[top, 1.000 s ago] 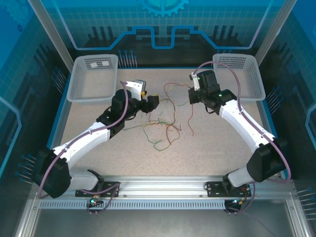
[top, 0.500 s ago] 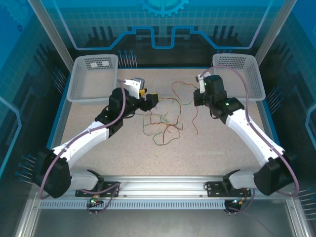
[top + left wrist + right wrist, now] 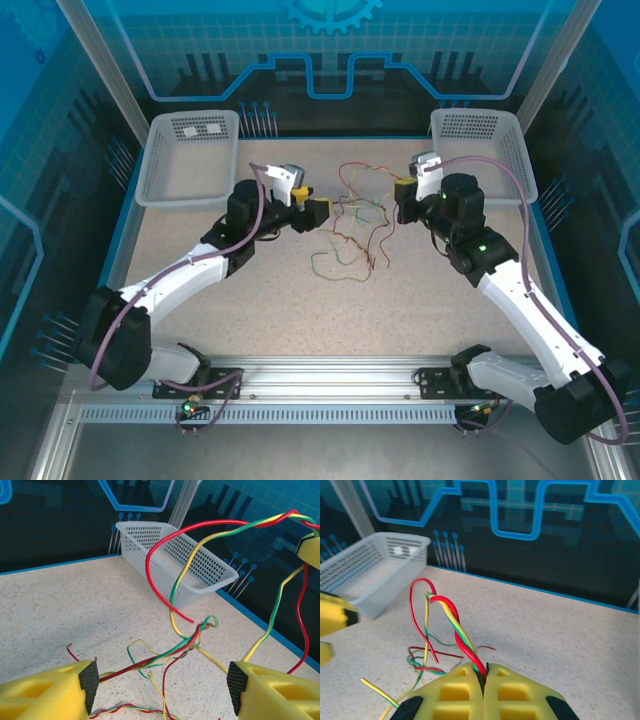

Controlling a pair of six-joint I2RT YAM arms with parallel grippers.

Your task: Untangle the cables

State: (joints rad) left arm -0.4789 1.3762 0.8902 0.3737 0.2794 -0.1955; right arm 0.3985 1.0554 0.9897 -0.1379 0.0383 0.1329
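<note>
The cables form a loose tangle of red, green and yellow wires on the speckled table between the two grippers. My right gripper is shut on a twisted red, yellow and green strand and holds it off the table. In the top view the right gripper is at the tangle's right end. My left gripper stands wide open high over the table, with a bundle of cables running between its pads. From above, the left gripper sits at the tangle's left side.
A white perforated basket stands at the back left and a second white basket at the back right. The blue rim bounds the table. The right gripper's yellow finger shows at the left wrist view's upper right.
The right arm has swung out to the right while its gripper keeps its hold on the strand. The tangle has drawn up toward the back. The left gripper has shifted slightly right.
</note>
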